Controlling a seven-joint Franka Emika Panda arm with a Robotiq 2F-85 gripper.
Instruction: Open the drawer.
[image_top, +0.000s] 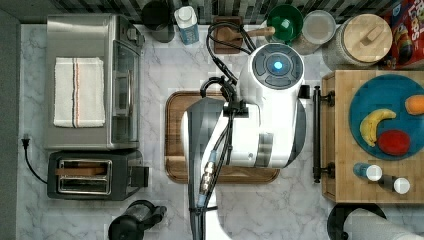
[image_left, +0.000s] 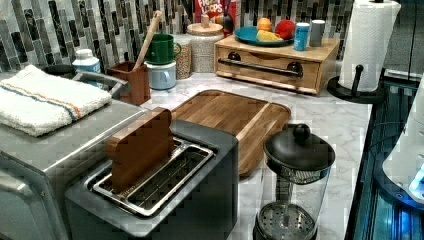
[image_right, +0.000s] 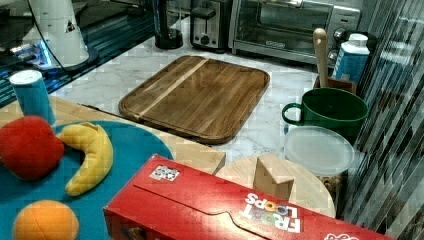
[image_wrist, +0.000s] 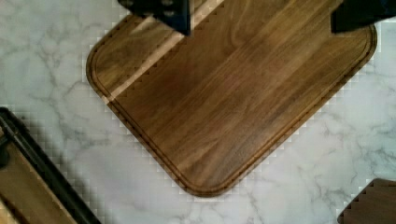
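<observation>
Drawer (image_left: 270, 70) is sitting shut, bar handle (image_top: 316, 134) facing the tray (image_wrist: 233, 93); your gripper (image_wrist: 261, 18) is hovering there, fingers spread wide, holding nothing.

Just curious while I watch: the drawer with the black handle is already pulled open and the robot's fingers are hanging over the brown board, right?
Not quite. The drawer is shut, flush in its box, as the left view shows. The gripper does hang open over the board.
</observation>
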